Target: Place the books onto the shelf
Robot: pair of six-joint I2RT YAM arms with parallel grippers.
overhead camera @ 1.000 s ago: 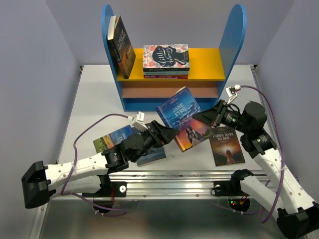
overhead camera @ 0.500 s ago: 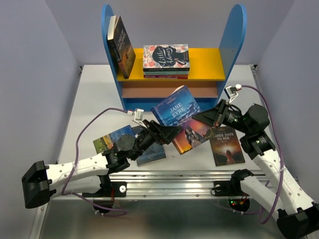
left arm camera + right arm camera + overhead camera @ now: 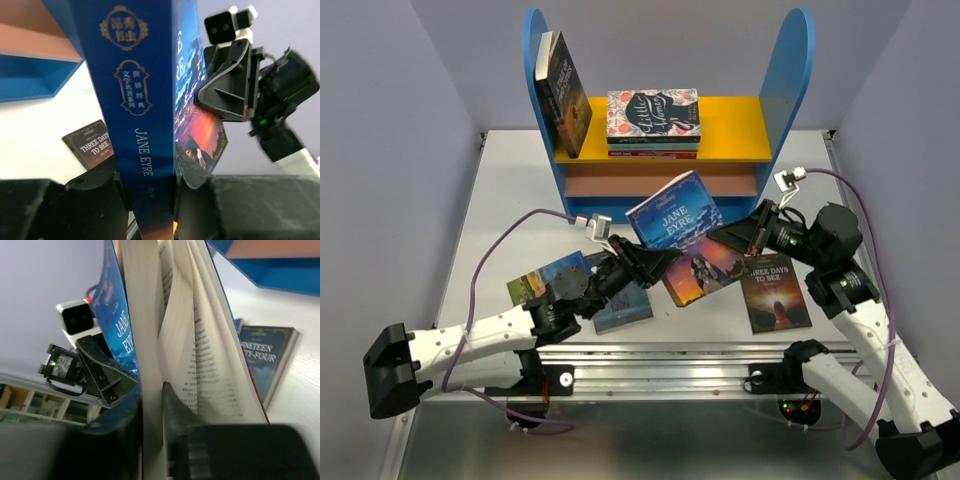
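Left hand (image 3: 655,262): fingers pressed on both covers of Jane Eyre (image 3: 672,215) near the middle of its spine; the spine fills the gap between them in the wrist view.
Right hand (image 3: 725,232): clamped on the opposite, fore-edge side; one finger sits between the pages, so it holds the front cover and a wad of leaves while the rest fan loose.
Jane Eyre: held off the surface (image 3: 500,200) between the two hands, cover facing up and toward the arms, top edge tipped toward the shelf (image 3: 788,70).
Long axis: the spine runs up and away from the left hand, toward the shelf boards.
Direction to go: the shelf stands just behind the book, beyond both hands; the tan lower board looks nearest.
Nearer arm: both are on the book; the right hand's side lies slightly closer to the shelf.
Risk: loose pages may catch on a board.
Waiting: Three Days to See (image 3: 776,292) lies flat by the right arm.
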